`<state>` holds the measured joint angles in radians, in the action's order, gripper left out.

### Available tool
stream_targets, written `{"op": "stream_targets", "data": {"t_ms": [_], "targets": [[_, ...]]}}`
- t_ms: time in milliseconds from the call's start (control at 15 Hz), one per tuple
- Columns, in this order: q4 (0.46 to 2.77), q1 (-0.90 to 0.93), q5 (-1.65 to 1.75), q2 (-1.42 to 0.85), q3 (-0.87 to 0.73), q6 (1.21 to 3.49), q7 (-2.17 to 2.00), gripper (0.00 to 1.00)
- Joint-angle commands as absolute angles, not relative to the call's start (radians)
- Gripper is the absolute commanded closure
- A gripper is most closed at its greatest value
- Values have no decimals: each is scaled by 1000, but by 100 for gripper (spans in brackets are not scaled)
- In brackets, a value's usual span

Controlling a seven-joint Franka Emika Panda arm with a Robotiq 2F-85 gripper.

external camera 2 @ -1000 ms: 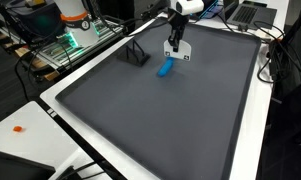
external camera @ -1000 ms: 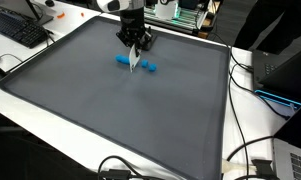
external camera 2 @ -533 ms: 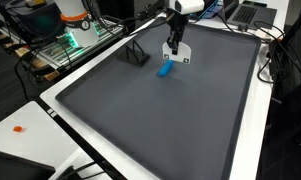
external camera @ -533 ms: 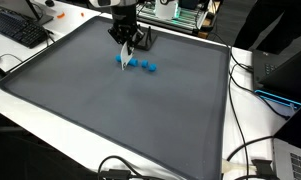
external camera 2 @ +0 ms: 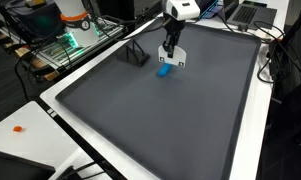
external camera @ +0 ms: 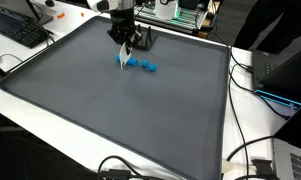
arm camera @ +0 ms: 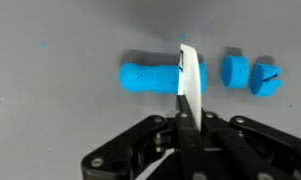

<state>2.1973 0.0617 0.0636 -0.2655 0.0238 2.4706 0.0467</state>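
- Holding a white knife (arm camera: 189,80) upright between its closed fingers, the gripper (arm camera: 186,126) stands over a blue clay roll (arm camera: 150,77); the jaws are narrow and clamped on the knife handle.
- In the wrist view the long axis of the blue clay roll runs from left to right across the picture, and the blade crosses it at a right angle, at the right end of the roll.
- From this view I cannot tell if the blade already cuts into the clay or only hangs just above it.
- Two cut pieces (arm camera: 235,71) lie on the same line, just beside that right end, with small gaps between them.
- The roll and the pieces lie on a grey mat (external camera: 110,120), near its far edge and well apart from the near edge.
- In an exterior view the gripper (external camera: 127,48) points down, and the blue clay roll (external camera: 121,60) with its pieces makes a short row, almost parallel to the far edge of the mat.
- In an exterior view the gripper (external camera 2: 169,50) hides most of the clay; only one blue end (external camera 2: 164,70) shows, so the separate pieces cannot be counted there.
- Only the wrist view shows the cut faces clearly.
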Motion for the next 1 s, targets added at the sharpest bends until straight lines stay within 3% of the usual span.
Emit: {"op": "stream_targets", "data": {"t_ms": [0, 933], "targets": [[2199, 53, 53, -279, 35, 2447, 54, 99], [2216, 53, 42, -338, 41, 2460, 59, 99]]}}
